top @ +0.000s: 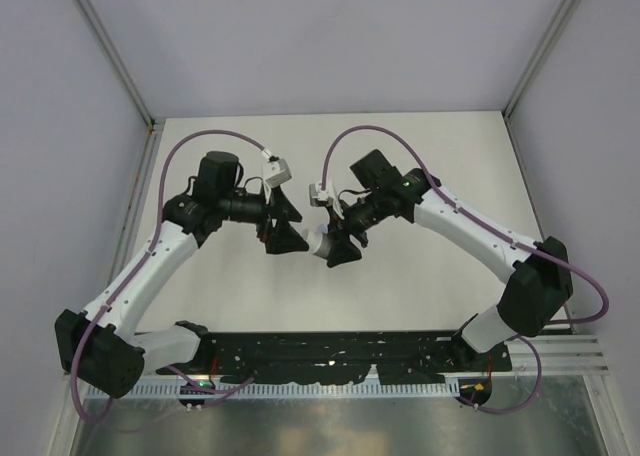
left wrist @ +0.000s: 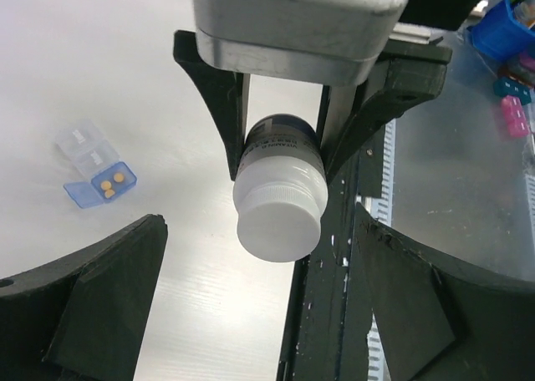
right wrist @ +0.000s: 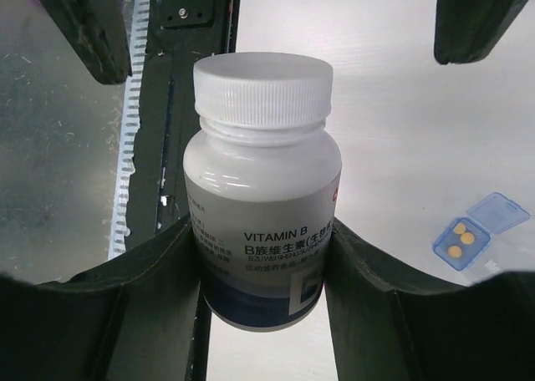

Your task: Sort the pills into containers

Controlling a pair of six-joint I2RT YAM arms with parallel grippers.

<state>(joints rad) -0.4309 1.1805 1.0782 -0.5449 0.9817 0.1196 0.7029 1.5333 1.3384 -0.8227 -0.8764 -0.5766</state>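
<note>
A white bottle (right wrist: 261, 197) with a white screw cap, a dark blue band and a "VITAMIN B" label is held in the air, clamped by its body in my right gripper (right wrist: 263, 272). It shows in the top view (top: 322, 242) between the two grippers (top: 337, 240). My left gripper (left wrist: 259, 297) is open, its fingers spread either side of the cap (left wrist: 278, 222) without touching it; in the top view it (top: 289, 226) faces the bottle. A small clear pill box with an open blue lid (left wrist: 99, 179) lies on the table and holds yellow pills (right wrist: 461, 234).
A black mounting rail (top: 330, 351) runs along the table's near edge. Beyond it, the left wrist view shows a blue bin (left wrist: 501, 30) and pink and teal items (left wrist: 514, 114). White walls enclose the table at left, back and right.
</note>
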